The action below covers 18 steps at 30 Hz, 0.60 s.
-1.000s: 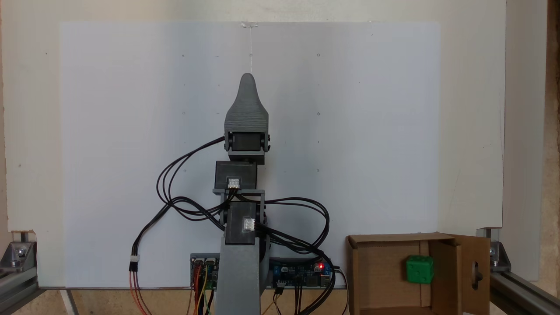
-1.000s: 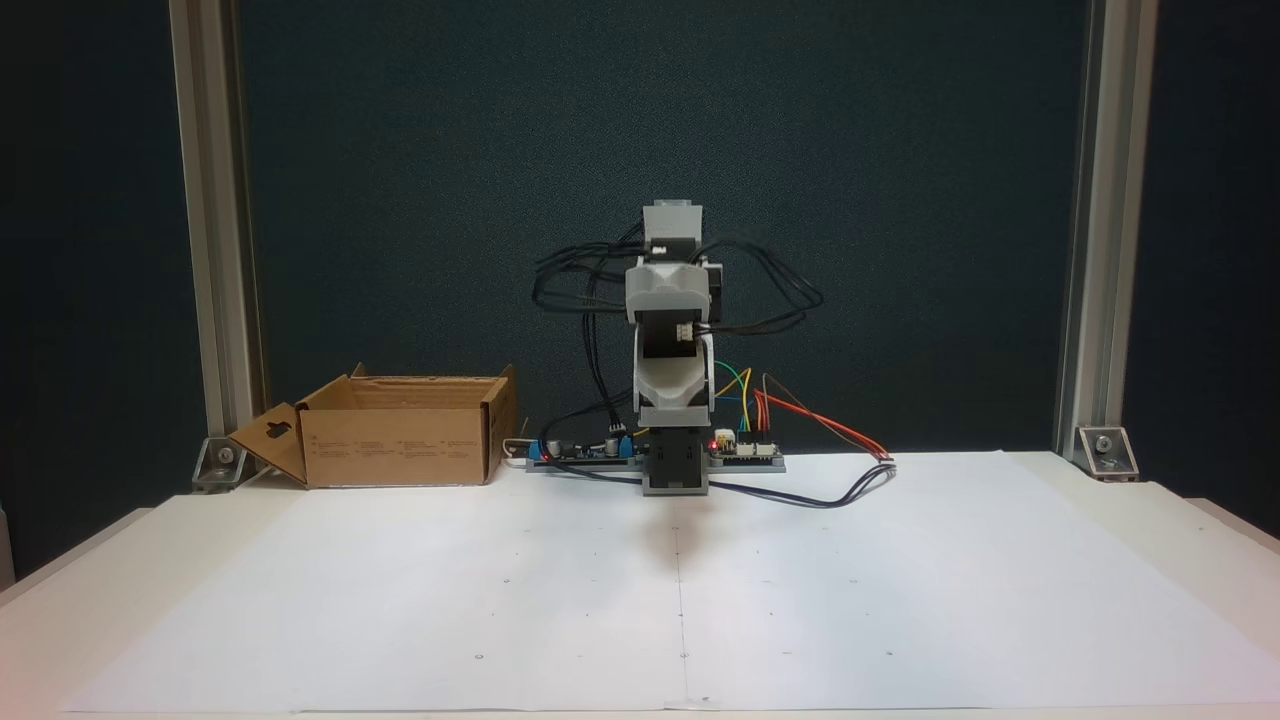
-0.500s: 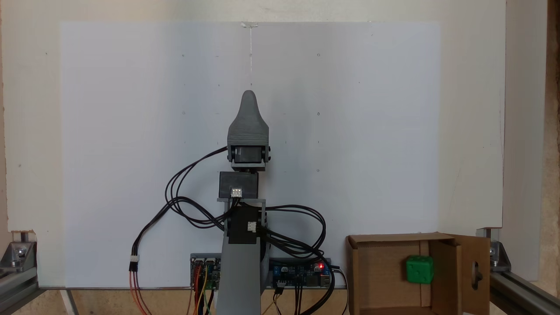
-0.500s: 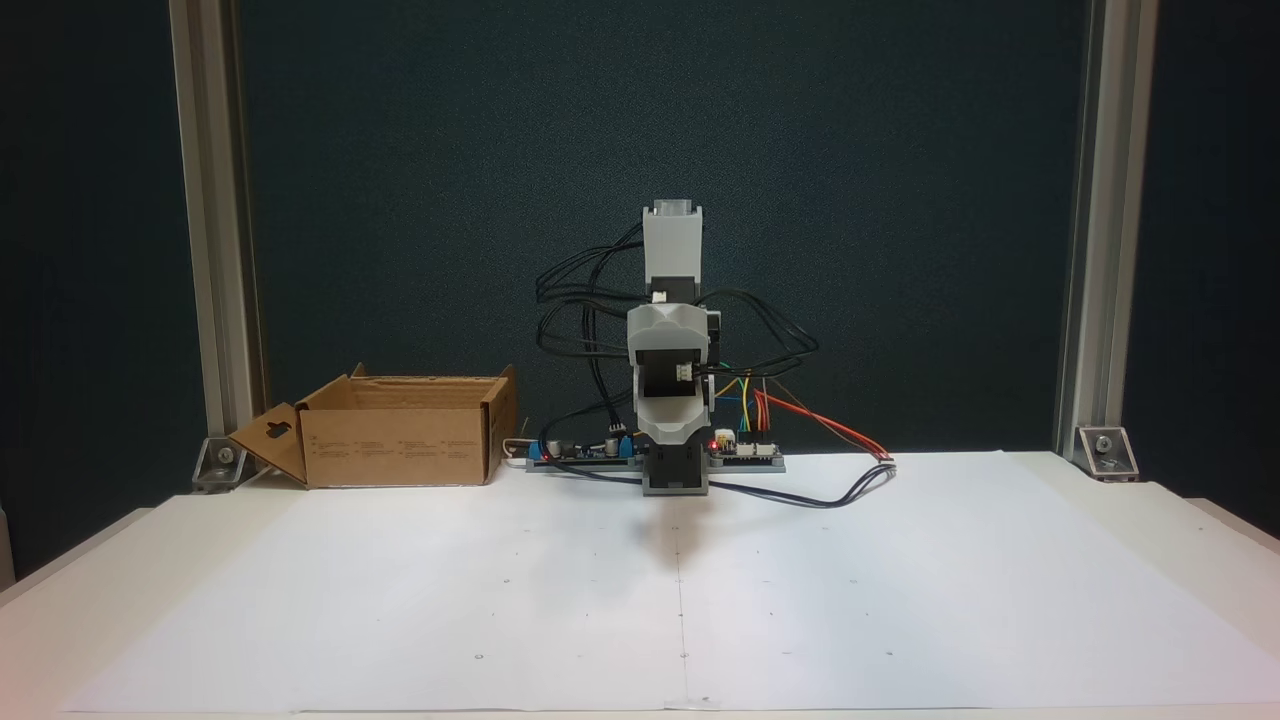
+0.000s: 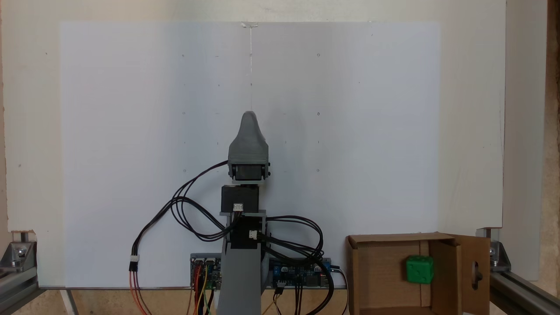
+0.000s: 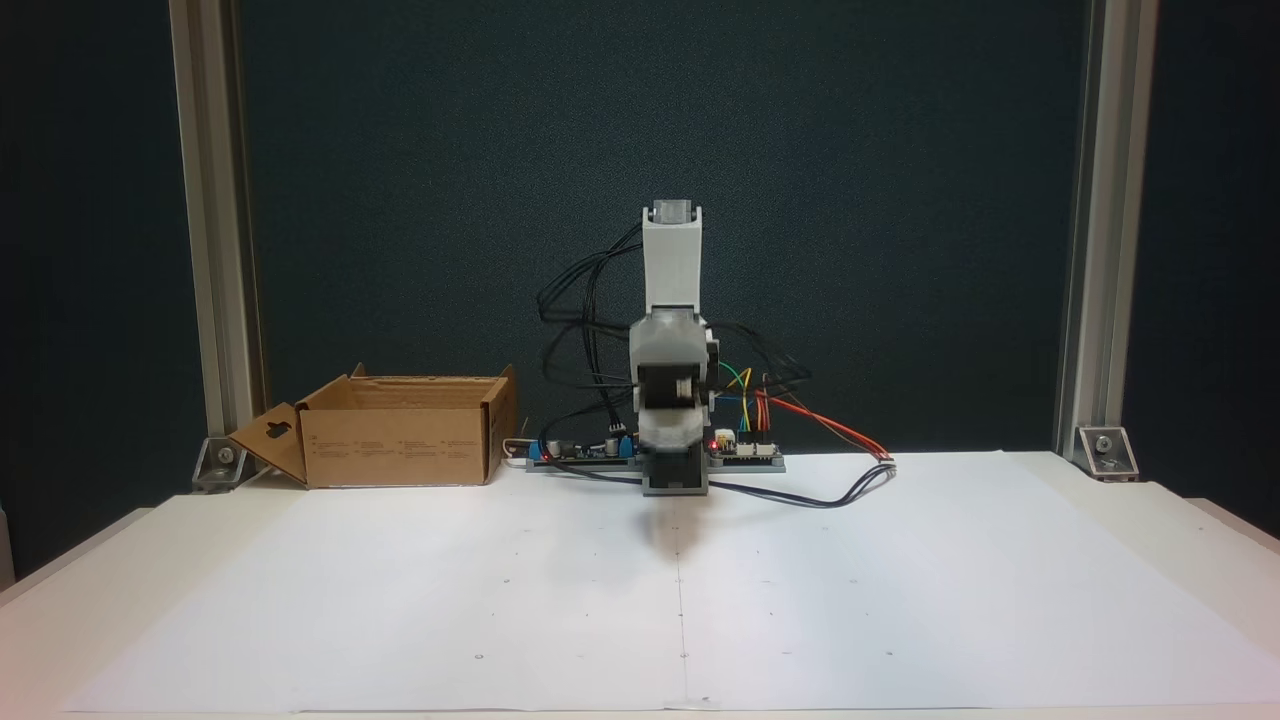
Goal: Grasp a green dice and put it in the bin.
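My arm is folded over its base, centred on it. My gripper points away from the base, both grey jaws visible; jaw gap showing in the front view.

The arm has folded back toward its base, its fingers drawing in.

white sheet lies bare; the bin stands at its corner.

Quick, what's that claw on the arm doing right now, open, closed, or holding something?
Gripper: partly open. It holds nothing visible; the green dice sits inside the bin.
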Available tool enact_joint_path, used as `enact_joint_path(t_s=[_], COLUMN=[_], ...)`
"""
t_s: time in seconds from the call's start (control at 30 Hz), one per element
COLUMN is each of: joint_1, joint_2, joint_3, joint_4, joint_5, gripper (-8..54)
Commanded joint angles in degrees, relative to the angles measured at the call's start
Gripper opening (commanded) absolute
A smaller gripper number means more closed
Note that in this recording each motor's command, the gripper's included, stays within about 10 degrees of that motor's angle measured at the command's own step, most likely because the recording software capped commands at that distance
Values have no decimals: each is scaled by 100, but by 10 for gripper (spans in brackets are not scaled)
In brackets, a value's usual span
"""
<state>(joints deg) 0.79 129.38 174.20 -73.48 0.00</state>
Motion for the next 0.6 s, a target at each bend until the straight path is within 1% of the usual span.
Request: enact_joint_path(t_s=[0.0,0.27,0.57], joint_1=[0,26,0], joint_2=[642,633,633], joint_3=[88,501,501], joint_4=[-492,-624,-642], joint_5=[185,193,202], gripper=[439,444,445])
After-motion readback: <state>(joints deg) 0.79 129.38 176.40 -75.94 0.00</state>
